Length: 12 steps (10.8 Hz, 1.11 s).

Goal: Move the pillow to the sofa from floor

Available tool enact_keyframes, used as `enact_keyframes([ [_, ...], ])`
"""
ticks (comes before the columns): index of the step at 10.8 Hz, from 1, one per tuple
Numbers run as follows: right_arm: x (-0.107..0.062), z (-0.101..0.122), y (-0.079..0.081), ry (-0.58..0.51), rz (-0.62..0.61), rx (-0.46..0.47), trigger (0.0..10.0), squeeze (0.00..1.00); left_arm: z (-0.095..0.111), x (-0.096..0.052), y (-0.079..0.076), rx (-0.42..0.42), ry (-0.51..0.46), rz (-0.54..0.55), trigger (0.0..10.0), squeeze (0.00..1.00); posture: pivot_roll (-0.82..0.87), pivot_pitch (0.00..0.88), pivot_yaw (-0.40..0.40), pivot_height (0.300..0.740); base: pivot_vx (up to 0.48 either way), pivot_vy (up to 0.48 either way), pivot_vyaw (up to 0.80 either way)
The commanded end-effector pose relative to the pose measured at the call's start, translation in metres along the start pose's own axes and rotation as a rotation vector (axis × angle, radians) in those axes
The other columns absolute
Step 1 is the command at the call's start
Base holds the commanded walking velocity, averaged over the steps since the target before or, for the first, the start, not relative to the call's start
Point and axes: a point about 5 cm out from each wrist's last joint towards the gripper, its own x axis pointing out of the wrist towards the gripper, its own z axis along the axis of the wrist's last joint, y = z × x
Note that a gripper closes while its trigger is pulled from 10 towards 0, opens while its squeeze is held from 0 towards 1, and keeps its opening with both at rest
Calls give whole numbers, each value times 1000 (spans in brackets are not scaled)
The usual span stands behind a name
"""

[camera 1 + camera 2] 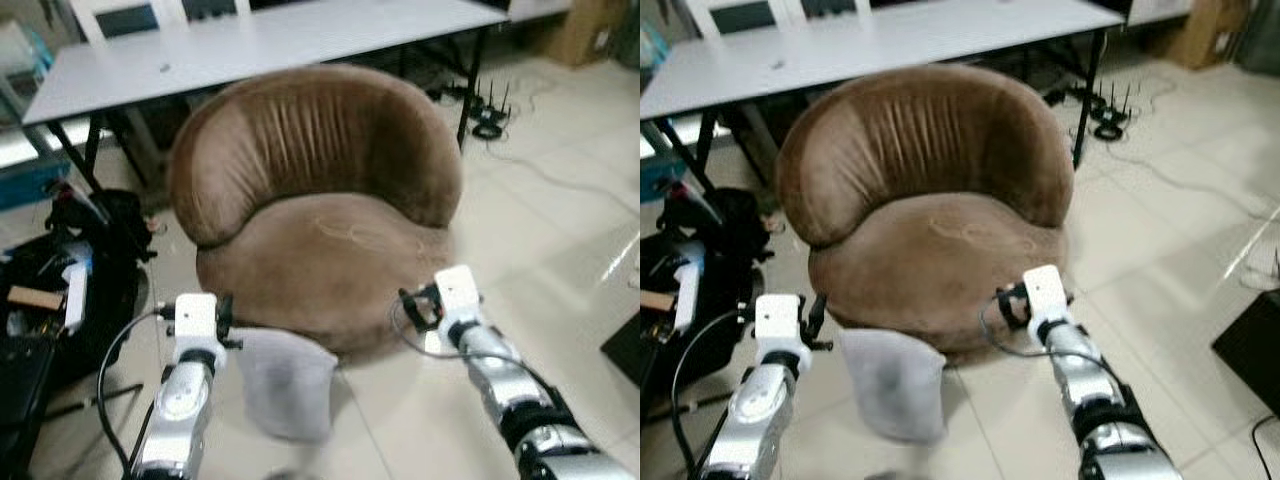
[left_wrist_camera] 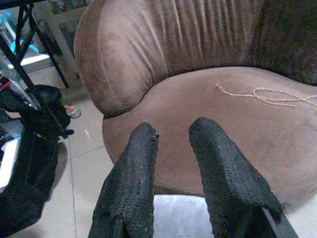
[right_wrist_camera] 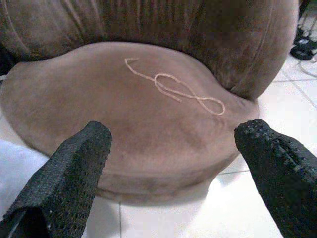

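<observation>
- We see the pillow (image 1: 285,385), pale grey, soft and roughly square, standing on edge on the tiled floor (image 1: 560,250), leaning against the front of the brown sofa (image 1: 320,200).
- Our left gripper (image 2: 173,136) is held up well clear of the pillow, fingers a little apart, holding nothing.
- Our right gripper (image 3: 173,139) is spread wide before the seat, where a thread (image 3: 173,89) lies.
</observation>
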Motion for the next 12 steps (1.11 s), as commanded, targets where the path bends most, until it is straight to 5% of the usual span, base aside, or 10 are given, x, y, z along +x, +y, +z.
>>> enact_keyframes([
  [1,2,2,5,0,7,11,10000,0,-1,-2,5,5,7,13,10000,0,-125,0,94,740,0,0,0],
  [4,2,2,5,2,13,-1,10000,0,-2,-2,5,5,10,14,10000,0,-125,0,94,740,0,0,0],
  [12,3,0,8,19,30,-16,10000,0,-3,-2,7,-5,15,23,10000,0,-122,0,92,740,0,0,783],
])
